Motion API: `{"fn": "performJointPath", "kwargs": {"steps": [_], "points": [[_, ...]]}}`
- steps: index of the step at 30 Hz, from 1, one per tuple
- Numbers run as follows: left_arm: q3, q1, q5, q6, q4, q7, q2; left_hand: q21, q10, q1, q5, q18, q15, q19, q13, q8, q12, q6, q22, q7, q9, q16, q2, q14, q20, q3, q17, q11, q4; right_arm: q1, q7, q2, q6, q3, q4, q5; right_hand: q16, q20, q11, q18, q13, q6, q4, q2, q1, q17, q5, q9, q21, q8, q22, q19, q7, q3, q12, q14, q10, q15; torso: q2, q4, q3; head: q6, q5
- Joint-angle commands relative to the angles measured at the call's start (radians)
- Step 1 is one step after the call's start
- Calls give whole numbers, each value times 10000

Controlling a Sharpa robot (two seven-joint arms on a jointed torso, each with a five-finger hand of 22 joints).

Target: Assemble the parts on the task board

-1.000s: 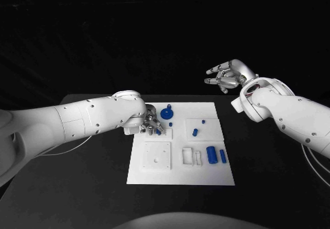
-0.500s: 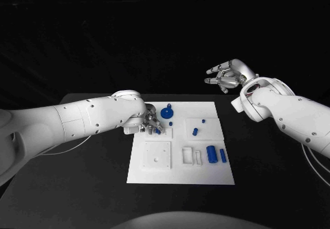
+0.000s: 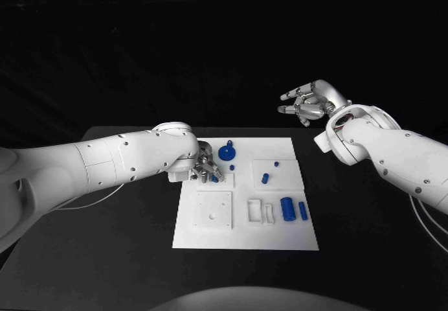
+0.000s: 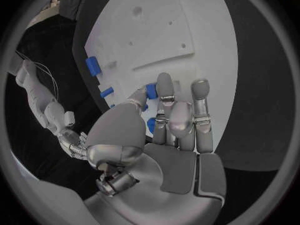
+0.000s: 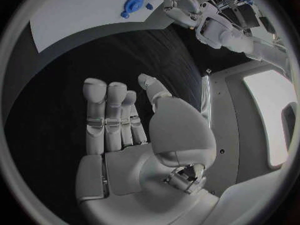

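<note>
Board (image 3: 245,234): white plate, mid-bench, flat.
Left robot hand (image 3: 205,168): low over the board's far left corner, fingers (image 4: 164,87) bent round a small blue part (image 4: 150,90); whether it grips, I cannot tell.
Right robot hand (image 3: 306,103): raised well clear beyond the board, fingers apart, empty.
Gear (image 3: 227,153): just beside the left fingers.
Pegs (image 3: 287,209): nearer, right.
Handling, judged: parts light, rigid, smooth plastic; pinch across the sides.

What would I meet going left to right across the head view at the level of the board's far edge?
Left hand over the task board, blue round part, small blue peg, then the right arm.
</note>
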Motion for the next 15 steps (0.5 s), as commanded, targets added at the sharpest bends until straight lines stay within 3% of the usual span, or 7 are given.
{"fn": "performJointPath", "kwargs": {"steps": [1, 15], "points": [[-9, -30, 44, 212, -16, -60, 20, -25, 526, 838, 46, -128, 7, 46, 8, 50, 16, 28, 180, -56, -9, 23, 763, -48, -18, 491, 10, -36, -541, -5, 21, 4, 108, 5, 9, -94, -56, -67, -20, 200, 10, 58, 9, 10, -99, 0, 34, -14, 41, -35, -12, 505, -4, 36, 38, 82, 12, -4, 3, -4, -5, 1, -4], [-12, -134, -30, 159, -177, -60, 125, -41, 523, 802, 20, -130, 5, 42, 1, 54, 3, 6, 179, -52, 10, 13, 796, -54, -20, 494, -15, -34, -573, -6, 24, 10, 108, 5, 6, -97, -56, -67, -20, 200, 10, 58, 9, 10, -99, 0, 34, -14, 41, -35, -12, 505, -4, 36, 38, 82, 12, -4, 3, -4, -4, -12, -7]]}}
